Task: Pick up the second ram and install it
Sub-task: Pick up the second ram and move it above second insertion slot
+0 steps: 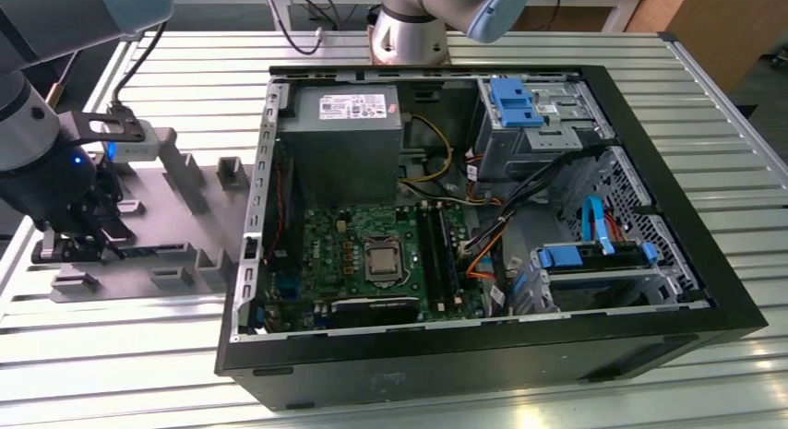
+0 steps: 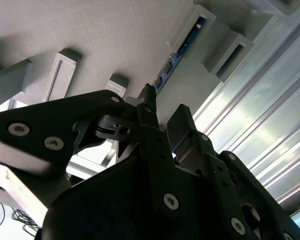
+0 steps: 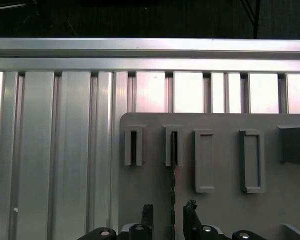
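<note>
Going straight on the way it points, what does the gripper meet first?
Probably the ram stick, standing on edge in the grey holder; the gripper is open astride it, though depth is unclear.

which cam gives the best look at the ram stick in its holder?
Second wrist view: the ram stick shows its bluish face and chips, standing on edge in the gray holder plate. In the first wrist view the stick is edge-on, a thin line running into the open gripper. In the exterior view it is too small to pick out.
</note>
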Controlling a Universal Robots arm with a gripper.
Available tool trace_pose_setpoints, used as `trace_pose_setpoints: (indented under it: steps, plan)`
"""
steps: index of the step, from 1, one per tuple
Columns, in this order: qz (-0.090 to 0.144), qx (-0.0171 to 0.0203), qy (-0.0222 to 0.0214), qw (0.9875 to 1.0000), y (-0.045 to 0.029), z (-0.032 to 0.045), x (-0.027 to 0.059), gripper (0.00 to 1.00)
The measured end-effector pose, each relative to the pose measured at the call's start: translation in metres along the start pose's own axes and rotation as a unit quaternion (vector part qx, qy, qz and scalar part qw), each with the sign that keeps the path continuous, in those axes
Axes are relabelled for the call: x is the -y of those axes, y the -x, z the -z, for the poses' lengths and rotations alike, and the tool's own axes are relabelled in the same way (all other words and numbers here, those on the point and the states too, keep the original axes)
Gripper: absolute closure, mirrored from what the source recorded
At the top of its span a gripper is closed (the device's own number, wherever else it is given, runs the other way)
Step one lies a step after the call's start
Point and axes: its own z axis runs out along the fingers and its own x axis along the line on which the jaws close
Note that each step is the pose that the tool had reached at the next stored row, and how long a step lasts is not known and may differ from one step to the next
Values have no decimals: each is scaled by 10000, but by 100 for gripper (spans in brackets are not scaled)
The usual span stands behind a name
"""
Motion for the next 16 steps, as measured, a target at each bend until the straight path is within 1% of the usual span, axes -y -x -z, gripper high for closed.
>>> trace_pose_setpoints:
  steps: [5,12,16]
  plan:
    - [0,0,-2,10000,0,-6,-24,63]
    - [-22,1,-2,10000,39,-72,-26,63]
    - [-25,3,-3,10000,40,-116,-39,63]
